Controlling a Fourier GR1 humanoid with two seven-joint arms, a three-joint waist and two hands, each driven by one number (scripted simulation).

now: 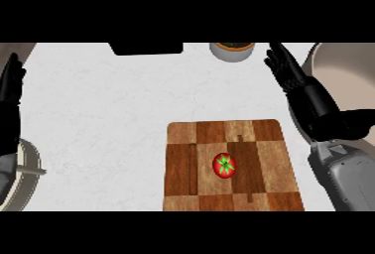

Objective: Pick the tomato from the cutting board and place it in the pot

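One tomato [225,165] sits near the middle of the wooden cutting board [187,149], stem end up, with nothing touching it. The right robot hand [293,74] hangs above the white bench [110,109], well beyond the board's far right corner, fingers straight and holding nothing. The left robot hand [11,82] rests open at the view's left edge, also holding nothing.

No grasp has begun, so the step in hand is the reach. The right robot hand is the nearer one and looks the better choice. It should draw back toward the board and come down over the tomato, fingers spread on either side before closing, since a round fruit will likely roll if nudged from one side only.

A curved grey rim [322,54] at the right edge is probably the pot, though part of it lies behind the forearm. If so, the carry goes short and rightward. A small planter [233,52] at the far edge should be kept clear of.
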